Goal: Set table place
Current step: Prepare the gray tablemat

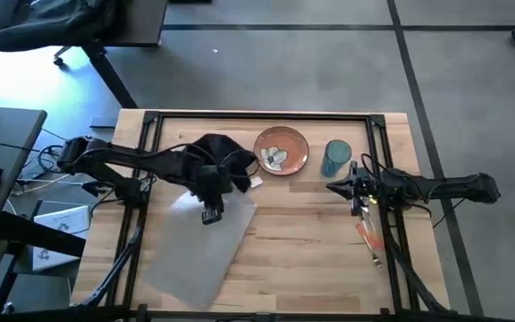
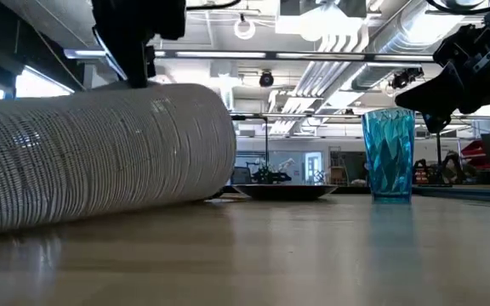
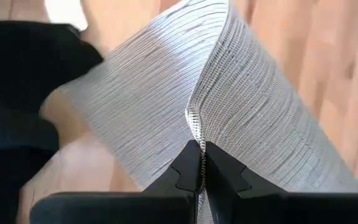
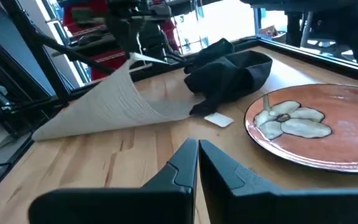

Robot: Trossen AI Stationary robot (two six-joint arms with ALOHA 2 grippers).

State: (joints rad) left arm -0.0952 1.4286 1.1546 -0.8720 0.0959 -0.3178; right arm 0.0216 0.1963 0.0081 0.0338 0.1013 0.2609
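- Left gripper (image 3: 200, 163) is clamped tight on an edge of the grey placemat (image 1: 206, 243), lifting it off the table (image 1: 311, 259).
- Black napkin (image 1: 223, 154), plate (image 1: 282, 149) and blue cup (image 1: 336, 157) sit along the far side.
- Right gripper (image 4: 197, 155), fingers closed on nothing, hovers near the cup; orange-handled cutlery (image 1: 369, 238) lies beside it.

Two dark jointed arms, black cables, angular black fingers (image 3: 179, 177)

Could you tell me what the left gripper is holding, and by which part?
The left gripper pinches the grey placemat by its lifted edge.
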